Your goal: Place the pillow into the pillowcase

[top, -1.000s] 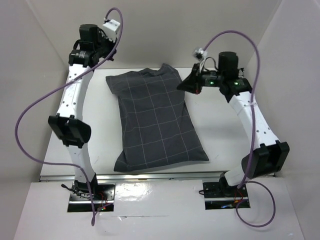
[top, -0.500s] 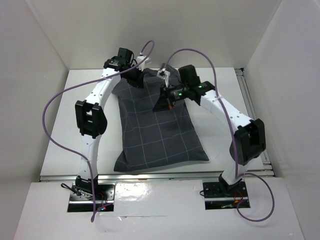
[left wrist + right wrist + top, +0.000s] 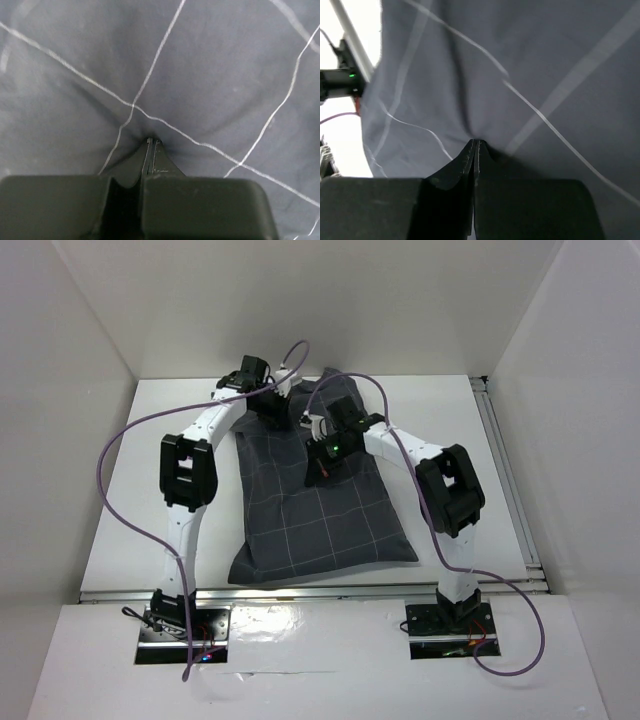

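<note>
Your left gripper point(image 3: 151, 142) is closed, fingers flat together, its tip pressed into the pillowcase point(image 3: 320, 525), whose cloth puckers around it (whether a fold is caught there, you cannot tell). Your right gripper point(image 3: 475, 144) is closed the same way, tip dug into the grey cloth beside a light grid line. Both sit on the pillowcase's far half, the left near its far left corner, the right nearer the middle. The pillowcase lies plump on the white counter point(image 3: 450, 410), slanting towards the near right.
</note>
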`<state>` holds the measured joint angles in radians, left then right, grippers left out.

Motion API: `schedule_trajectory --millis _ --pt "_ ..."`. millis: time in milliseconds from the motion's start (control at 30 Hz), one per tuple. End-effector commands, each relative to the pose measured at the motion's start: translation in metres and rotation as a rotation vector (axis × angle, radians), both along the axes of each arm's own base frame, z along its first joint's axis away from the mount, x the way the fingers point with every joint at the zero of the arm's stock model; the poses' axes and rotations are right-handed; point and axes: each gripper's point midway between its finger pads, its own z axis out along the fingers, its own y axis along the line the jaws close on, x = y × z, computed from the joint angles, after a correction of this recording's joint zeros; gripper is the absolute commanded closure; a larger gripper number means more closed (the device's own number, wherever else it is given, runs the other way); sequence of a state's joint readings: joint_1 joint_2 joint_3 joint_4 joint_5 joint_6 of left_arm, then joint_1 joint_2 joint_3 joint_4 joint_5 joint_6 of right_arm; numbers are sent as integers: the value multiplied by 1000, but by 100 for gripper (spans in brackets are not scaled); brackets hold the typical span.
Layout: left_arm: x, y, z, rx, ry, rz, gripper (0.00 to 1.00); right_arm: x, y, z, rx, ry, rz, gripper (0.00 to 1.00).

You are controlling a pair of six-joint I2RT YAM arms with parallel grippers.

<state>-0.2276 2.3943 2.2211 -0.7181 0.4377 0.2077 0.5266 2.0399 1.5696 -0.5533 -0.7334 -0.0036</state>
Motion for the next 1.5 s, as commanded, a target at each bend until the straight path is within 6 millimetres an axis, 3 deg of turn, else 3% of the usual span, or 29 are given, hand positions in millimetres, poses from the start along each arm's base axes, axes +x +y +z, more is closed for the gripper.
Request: schedule_trajectory --millis 0,33,100,133,167,233,300,333,400,467,500,533,567,600,667,700,767,867,900,967,1000,1133,1167,1333,1367,1467 --pt "-9 42 -11 45 25 59 100 14 -38 -1 -108 -52 -64 100" --pt "-14 50 -13 45 35 60 100 19 -52 -2 -125 -57 -85 100" --pt "-42 79 -32 90 124 74 100 22 -80 -3 -176 -65 -121 100" --pt "-42 87 -25 100 111 82 100 25 -88 -1 -189 -74 -133 100" --pt "-56 96 -36 110 154 84 100 23 -97 -3 -199 -66 -138 100" --pt "-68 115 -30 127 171 104 100 30 -121 -2 -218 -72 -174 100" --pt "-89 122 -35 141 227 89 100 37 -139 -4 -243 -84 -211 100" --pt "-94 123 -28 145 220 79 100 44 -153 -5 -256 -84 -248 100" --pt "-105 121 -24 136 245 73 100 54 -158 3 -257 -111 -270 100" --pt "-117 120 -17 127 279 66 100 66 -165 -4 -272 -122 -284 100" --pt "-116 117 -11 110 276 59 100 78 -165 6 -255 -156 -285 100" --pt "-120 112 -11 109 294 58 100 80 -161 7 -237 -149 -266 100" --pt "-118 110 -3 97 273 55 100 82 -153 22 -164 -157 -235 100" --pt "-115 106 0 97 260 46 100 87 -141 48 -84 -197 -192 100" --pt "-112 103 4 111 244 41 100 72 -123 82 54 -192 -100 100" --pt "-109 98 3 109 238 38 100 58 -108 111 195 -189 -22 100" --pt "-98 96 3 104 228 47 100 26 -69 150 273 -283 135 100" --pt "-85 88 4 86 224 41 100 -23 -38 150 252 -257 288 100" --pt "-80 87 4 81 223 50 100 -43 -22 141 248 -254 382 100" --pt "-68 84 12 64 192 54 100 -64 -17 124 223 -180 444 100" --pt "-65 79 8 66 195 43 100 -76 -14 105 181 -130 478 100" --pt "-55 74 15 67 165 46 100 -93 -29 43 59 -76 545 100" --pt "-53 74 15 66 154 46 100 -98 -40 19 -8 -44 549 100" --pt "-51 72 19 78 123 47 100 -87 -74 -72 -289 -49 526 100" --pt "-52 72 18 77 116 47 100 -82 -92 -90 -380 -53 515 100" --pt "-58 75 5 94 140 44 100 -59 -126 -121 -521 -30 444 100"
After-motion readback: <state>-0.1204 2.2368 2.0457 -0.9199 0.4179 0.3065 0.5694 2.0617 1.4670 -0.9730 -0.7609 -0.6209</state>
